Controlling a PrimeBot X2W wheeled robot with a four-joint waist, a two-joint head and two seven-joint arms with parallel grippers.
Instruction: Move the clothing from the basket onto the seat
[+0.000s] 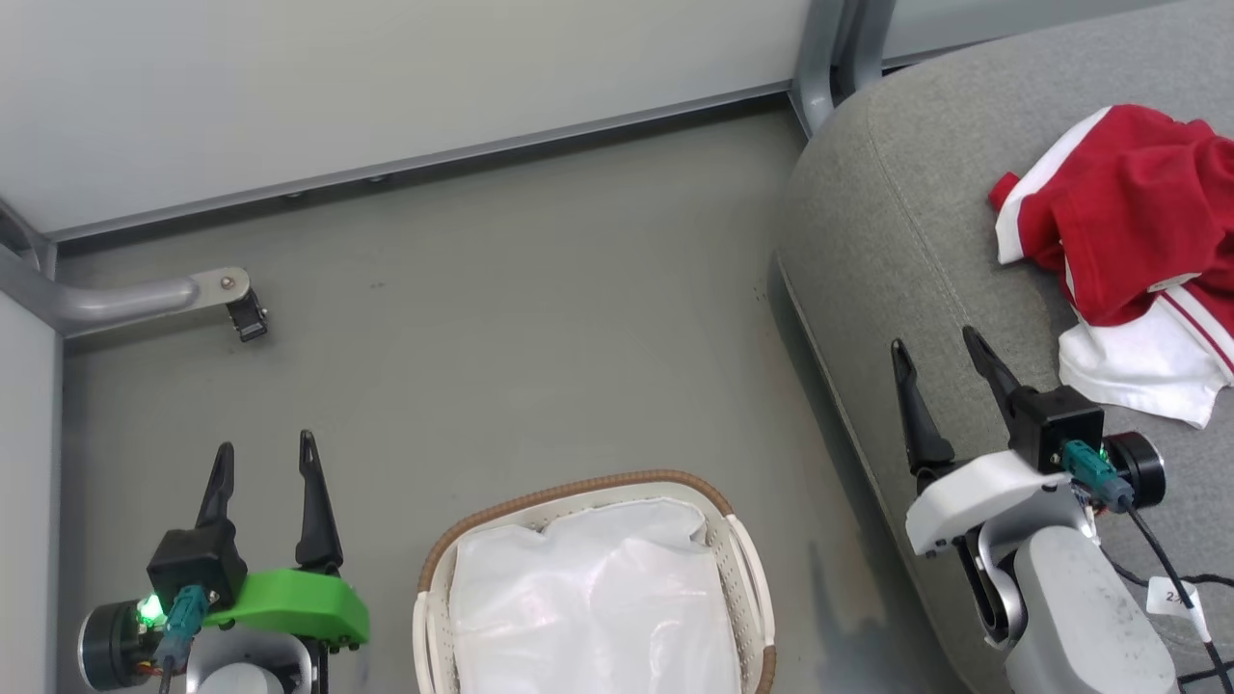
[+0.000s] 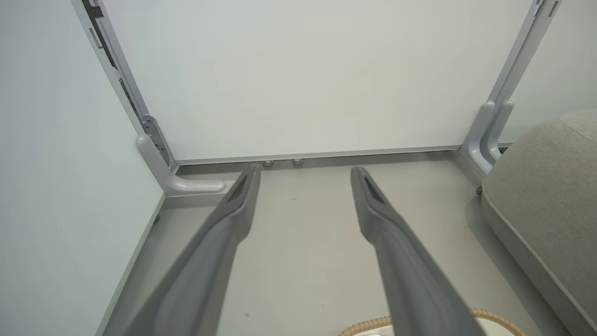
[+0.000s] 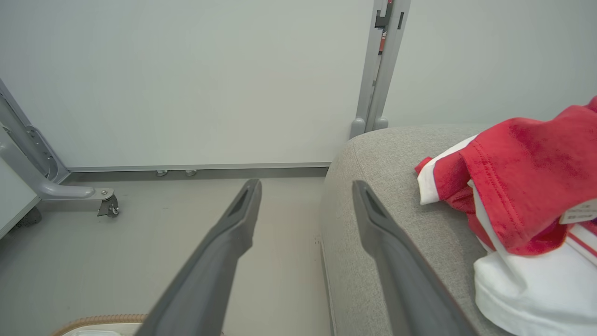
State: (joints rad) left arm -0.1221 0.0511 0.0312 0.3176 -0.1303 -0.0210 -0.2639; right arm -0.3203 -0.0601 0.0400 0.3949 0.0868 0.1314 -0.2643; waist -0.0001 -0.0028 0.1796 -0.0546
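Observation:
The red clothing (image 1: 1128, 217) with white trim and a white panel lies crumpled on the grey seat (image 1: 897, 222) at the right; the right wrist view has the clothing (image 3: 527, 186) on the seat (image 3: 382, 154) too. The white basket (image 1: 742, 569) with its brown rim stands on the floor at bottom centre, holding just its white liner (image 1: 588, 607). My left gripper (image 1: 266, 451) is open over the floor left of the basket. My right gripper (image 1: 933, 342) is open above the seat's left edge, a short way left of the clothing, holding nothing.
Pale partition walls (image 1: 386, 77) close off the back and left. A metal foot with a castor (image 1: 246, 313) juts onto the grey floor (image 1: 501, 318) at the left, and a metal post (image 1: 829, 58) stands behind the seat's corner. Cables (image 1: 1171, 578) trail by my right wrist.

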